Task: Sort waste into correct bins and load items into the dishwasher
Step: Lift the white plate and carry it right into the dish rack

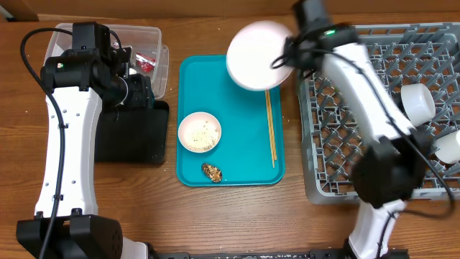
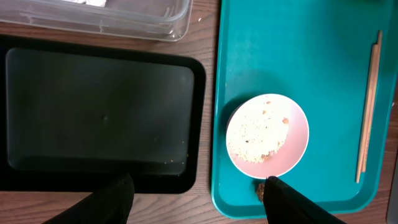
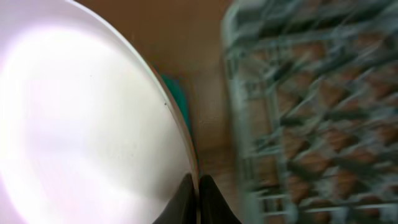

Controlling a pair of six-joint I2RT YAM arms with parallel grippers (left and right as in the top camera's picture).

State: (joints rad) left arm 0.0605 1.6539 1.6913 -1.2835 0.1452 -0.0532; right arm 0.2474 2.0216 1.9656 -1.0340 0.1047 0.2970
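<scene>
My right gripper (image 1: 287, 56) is shut on the rim of the round white plate (image 1: 255, 54) and holds it above the teal tray's far right corner, beside the grey dish rack (image 1: 338, 129). In the right wrist view the plate (image 3: 87, 118) fills the left and the gripper (image 3: 198, 186) pinches its edge. My left gripper (image 2: 196, 199) is open and empty over the gap between the black tray (image 2: 99, 112) and the teal tray. A small bowl with rice (image 2: 267, 135) and a brown food scrap (image 1: 212, 171) lie on the teal tray. Chopsticks (image 1: 271, 129) lie at its right side.
The teal serving tray (image 1: 237, 108) lies mid-table. The clear tub (image 1: 154, 43) at the back left holds a red wrapper (image 1: 147, 61). A white cup (image 1: 418, 101) and a bowl (image 1: 449, 147) sit in the rack's right part. The black tray (image 1: 136, 137) lies under my left arm.
</scene>
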